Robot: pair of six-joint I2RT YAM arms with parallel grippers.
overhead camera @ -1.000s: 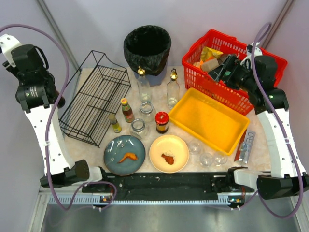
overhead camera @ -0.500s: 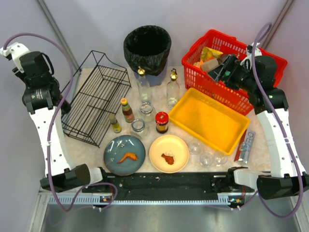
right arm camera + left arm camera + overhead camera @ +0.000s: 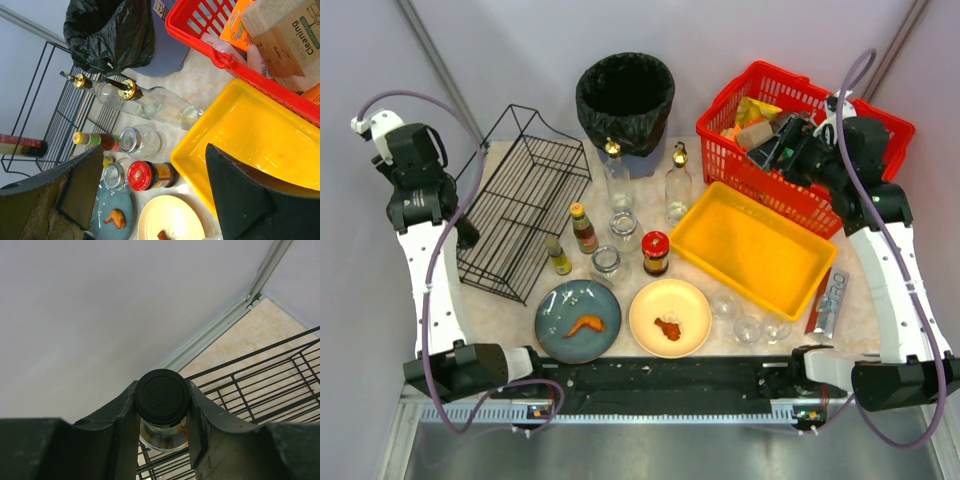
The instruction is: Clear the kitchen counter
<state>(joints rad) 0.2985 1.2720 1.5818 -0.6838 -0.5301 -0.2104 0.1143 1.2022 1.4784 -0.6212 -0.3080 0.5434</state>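
Note:
The beige marbled kitchen counter (image 3: 510, 315) holds several dishes, jars and bottles. My left gripper (image 3: 414, 180) hangs at the left end of the black wire rack (image 3: 515, 205). In the left wrist view the left gripper (image 3: 162, 412) is shut on a black-capped glass bottle (image 3: 161, 396), held above the rack wires (image 3: 260, 385). My right gripper (image 3: 782, 147) is open and empty above the red basket (image 3: 800, 190). In the right wrist view the right gripper (image 3: 154, 150) looks down on a red-lidded jar (image 3: 150, 175) and the yellow tray (image 3: 260, 135).
A blue plate (image 3: 577, 320) and a cream plate (image 3: 670, 317) carry food scraps. Sauce bottles (image 3: 583, 227), two gold-topped glass bottles (image 3: 617, 175), open glass jars (image 3: 605, 263), small glasses (image 3: 748, 328) and a flat packet (image 3: 828, 300) stand around. A black-bagged bin (image 3: 625, 100) stands at the back.
My left arm has swung right and down, carrying the bottle to the rack's left end. The right arm has hardly moved.

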